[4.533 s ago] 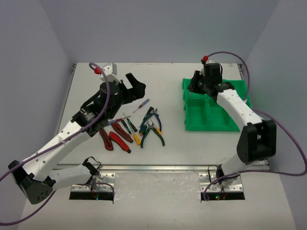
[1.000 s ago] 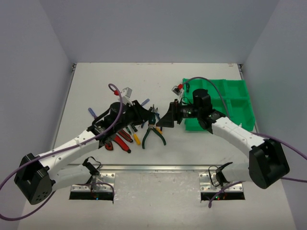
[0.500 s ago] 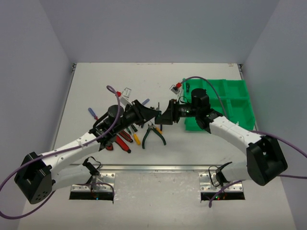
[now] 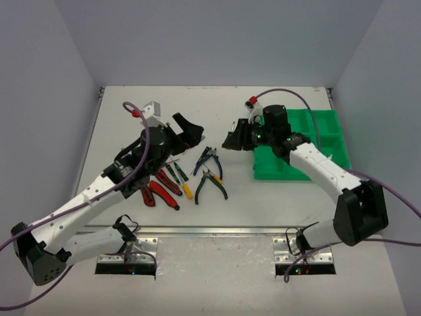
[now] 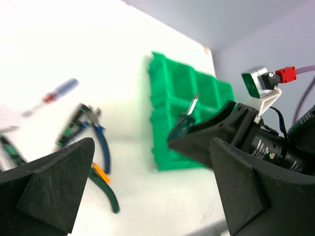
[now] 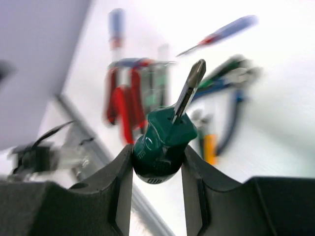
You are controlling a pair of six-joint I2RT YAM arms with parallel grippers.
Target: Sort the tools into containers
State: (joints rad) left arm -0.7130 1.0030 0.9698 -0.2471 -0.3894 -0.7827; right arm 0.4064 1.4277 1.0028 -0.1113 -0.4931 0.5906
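Note:
My right gripper [image 6: 157,164] is shut on a stubby dark-green-handled screwdriver [image 6: 165,137], tip pointing up. In the top view this gripper [image 4: 231,139] hangs above the table just left of the green tray [image 4: 309,148]. My left gripper [image 4: 187,130] stands wide open with nothing in it, above the far side of the tool pile. The left wrist view shows the held screwdriver [image 5: 186,123] in front of the tray [image 5: 170,88]. Blue-handled pliers [image 4: 210,160], green-handled pliers [image 4: 212,184], red-handled cutters [image 4: 158,189] and thin screwdrivers [image 4: 177,173] lie on the table.
The tray's compartments sit at the right, partly hidden by the right arm. A blue-handled screwdriver [image 5: 59,91] lies beyond the pliers. The table's near edge carries a metal rail [image 4: 217,232]. Purple cables loop above both arms.
The green screwdriver passed from the left gripper to the right. The left gripper opened and drew back to the left. The right gripper closed on it and pulled back toward the tray.

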